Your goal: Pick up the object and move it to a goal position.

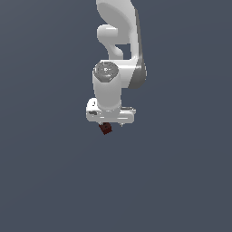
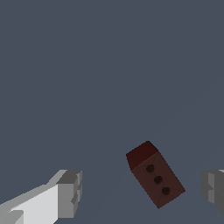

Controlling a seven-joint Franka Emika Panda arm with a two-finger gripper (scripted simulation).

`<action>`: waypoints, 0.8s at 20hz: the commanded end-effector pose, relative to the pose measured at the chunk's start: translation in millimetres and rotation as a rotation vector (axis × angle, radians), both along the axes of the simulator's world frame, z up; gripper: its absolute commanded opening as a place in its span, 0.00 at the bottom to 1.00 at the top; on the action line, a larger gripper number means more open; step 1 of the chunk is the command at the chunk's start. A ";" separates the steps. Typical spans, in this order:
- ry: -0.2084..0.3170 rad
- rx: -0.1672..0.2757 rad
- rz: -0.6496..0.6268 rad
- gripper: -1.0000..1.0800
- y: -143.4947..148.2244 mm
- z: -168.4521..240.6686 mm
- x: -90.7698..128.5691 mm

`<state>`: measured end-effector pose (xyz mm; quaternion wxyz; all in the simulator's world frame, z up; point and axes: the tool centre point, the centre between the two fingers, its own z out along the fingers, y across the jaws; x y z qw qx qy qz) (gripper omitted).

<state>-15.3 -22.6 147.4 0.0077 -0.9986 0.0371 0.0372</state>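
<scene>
Exterior view: a white arm points downward over a plain grey-blue ground. The gripper sits at its lower end, and the small red-brown block shows just below the hand, close under where the fingers should be. The fingers themselves are too small here to make out, as is any contact with the block.

Wrist view: the two fingers stand wide apart, one at each side of the frame, with open ground between them. The block lies between them, nearer one finger than the other and touching neither. It is turned at an angle to the line between the fingers, and one face carries three dark dots.

Progress, as judged from these views: the hand is positioned over the block but has not closed on it. Grasping, lifting and carrying to the goal all remain; no goal marker is visible.
</scene>
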 end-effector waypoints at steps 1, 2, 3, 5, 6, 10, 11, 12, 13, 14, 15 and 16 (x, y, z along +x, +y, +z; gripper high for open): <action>0.000 0.000 0.000 0.96 0.0 0.0 0.0; 0.000 0.000 0.001 0.96 -0.1 0.2 0.1; -0.002 0.000 0.002 0.96 -0.3 0.9 0.4; -0.007 0.002 0.010 0.96 -1.0 3.8 1.7; -0.011 0.002 0.015 0.96 -1.5 6.0 2.7; -0.023 0.005 0.029 0.96 -3.0 13.9 6.3; -0.024 0.005 0.029 0.96 -3.0 15.0 6.8; -0.024 0.005 0.029 0.96 -2.8 15.3 7.0; -0.024 0.005 0.028 0.96 -2.9 15.0 6.9; -0.023 0.005 0.029 0.96 -3.0 14.5 6.6; -0.023 0.005 0.031 0.96 -3.2 13.9 6.3; -0.024 0.005 0.034 0.96 -3.5 13.2 5.9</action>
